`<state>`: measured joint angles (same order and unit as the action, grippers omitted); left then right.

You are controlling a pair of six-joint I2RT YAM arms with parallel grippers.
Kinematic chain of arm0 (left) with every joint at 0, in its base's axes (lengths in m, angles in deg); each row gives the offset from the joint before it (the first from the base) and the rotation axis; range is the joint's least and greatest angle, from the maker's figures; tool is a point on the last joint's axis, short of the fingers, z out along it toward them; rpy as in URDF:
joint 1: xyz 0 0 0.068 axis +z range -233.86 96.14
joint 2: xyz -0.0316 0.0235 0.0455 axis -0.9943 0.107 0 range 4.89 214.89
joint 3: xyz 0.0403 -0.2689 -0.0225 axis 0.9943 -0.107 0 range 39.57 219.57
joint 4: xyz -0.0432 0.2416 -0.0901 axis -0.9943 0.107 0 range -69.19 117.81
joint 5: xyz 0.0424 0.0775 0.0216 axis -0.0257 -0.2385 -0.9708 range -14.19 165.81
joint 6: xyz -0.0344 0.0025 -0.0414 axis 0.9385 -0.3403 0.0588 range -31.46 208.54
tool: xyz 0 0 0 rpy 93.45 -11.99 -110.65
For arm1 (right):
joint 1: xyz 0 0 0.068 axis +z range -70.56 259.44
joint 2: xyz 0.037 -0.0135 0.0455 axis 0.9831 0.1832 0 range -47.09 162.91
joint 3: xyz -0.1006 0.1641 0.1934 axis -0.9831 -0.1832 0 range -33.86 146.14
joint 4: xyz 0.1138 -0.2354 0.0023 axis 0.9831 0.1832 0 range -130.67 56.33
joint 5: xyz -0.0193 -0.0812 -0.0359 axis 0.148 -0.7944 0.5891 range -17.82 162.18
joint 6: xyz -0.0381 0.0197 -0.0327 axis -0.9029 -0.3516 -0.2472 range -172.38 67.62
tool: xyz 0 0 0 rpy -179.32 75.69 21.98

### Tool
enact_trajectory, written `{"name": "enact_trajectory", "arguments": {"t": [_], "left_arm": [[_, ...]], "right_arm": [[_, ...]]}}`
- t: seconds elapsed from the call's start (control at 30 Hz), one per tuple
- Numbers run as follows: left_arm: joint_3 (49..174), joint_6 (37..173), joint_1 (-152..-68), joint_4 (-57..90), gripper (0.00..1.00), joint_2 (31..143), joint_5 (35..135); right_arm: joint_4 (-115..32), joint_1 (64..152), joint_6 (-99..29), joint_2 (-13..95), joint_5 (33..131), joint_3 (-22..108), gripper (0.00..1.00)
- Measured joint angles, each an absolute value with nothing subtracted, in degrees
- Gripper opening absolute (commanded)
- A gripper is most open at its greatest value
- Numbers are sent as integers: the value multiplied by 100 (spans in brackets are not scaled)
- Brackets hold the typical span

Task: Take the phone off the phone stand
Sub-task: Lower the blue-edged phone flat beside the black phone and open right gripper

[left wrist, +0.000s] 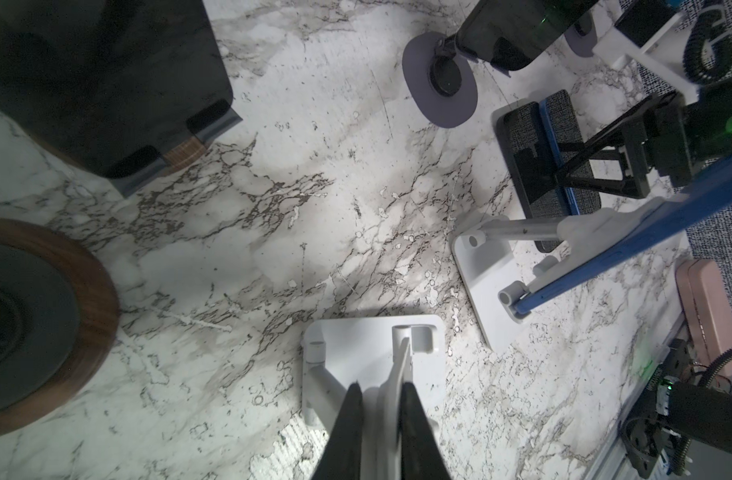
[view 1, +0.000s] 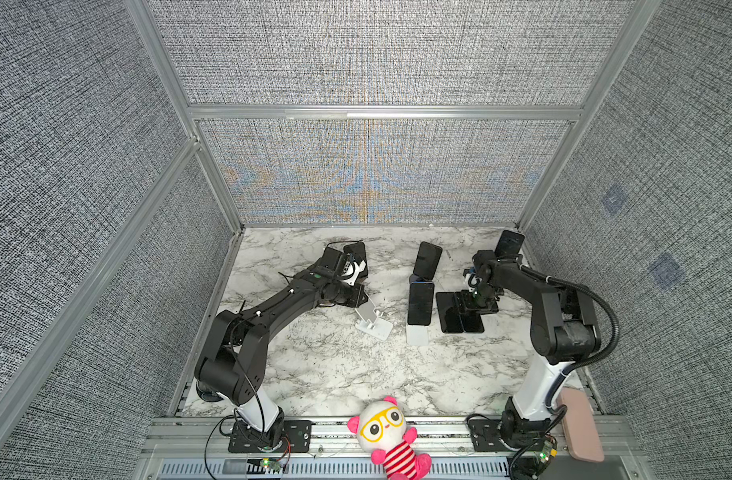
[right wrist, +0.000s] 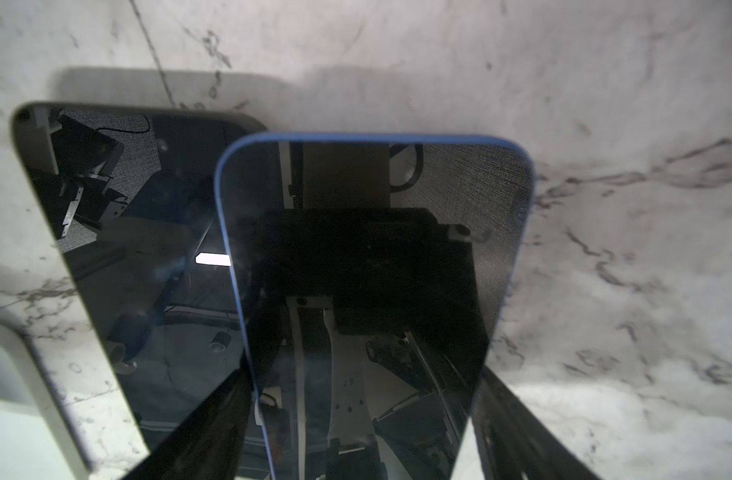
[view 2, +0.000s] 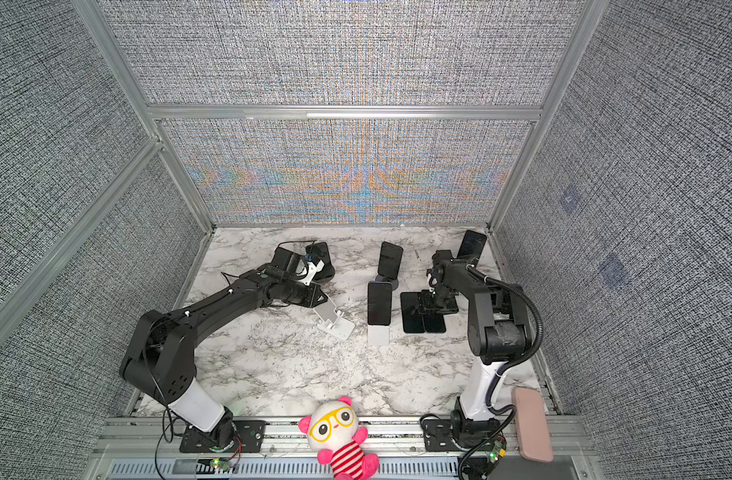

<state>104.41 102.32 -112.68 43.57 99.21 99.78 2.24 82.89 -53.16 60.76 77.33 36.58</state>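
While the blue-edged phone (right wrist: 368,257) is lying off any stand, low over the table (view 1: 335,365) right of centre, its edge is overlapping a black phone (right wrist: 127,249) lying flat just to its left. The right gripper (right wrist: 362,374) is reaching down over it, and its 2 fingers (right wrist: 206,424) are flanking the phone's 2 long sides; whether they are gripping it or have let go cannot be told.

To the left, the empty white stand (view 1: 374,322) is sitting on the table with nothing on it. The left gripper (left wrist: 379,386) is reaching down to it, its fingers clenched on the stand's thin upright plate.

Between that stand and the 2 flat phones, a second white stand (view 1: 417,334) is carrying a dark phone (view 1: 420,303). Just beyond it, another phone (view 1: 427,258) is leaning on a round-based stand (left wrist: 439,83). 1 more phone (view 1: 508,243) is standing in the far right corner, and 1 (view 1: 356,249) is showing at the far left, partly hidden behind the left arm.

At the near edge, a pink and white plush toy (view 1: 387,432) is lying on the rail, with a pink oblong object (view 1: 580,424) at the near right.
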Motion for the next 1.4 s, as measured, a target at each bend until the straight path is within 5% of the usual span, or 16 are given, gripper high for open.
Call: {"name": "enact_trajectory", "arguments": {"t": [1.4], "left_arm": [[10459, 10258, -11292, 4436, 11, 9840, 10131]], "right_arm": [[200, 8007, -5552, 5934, 7906, 3592, 80]]}}
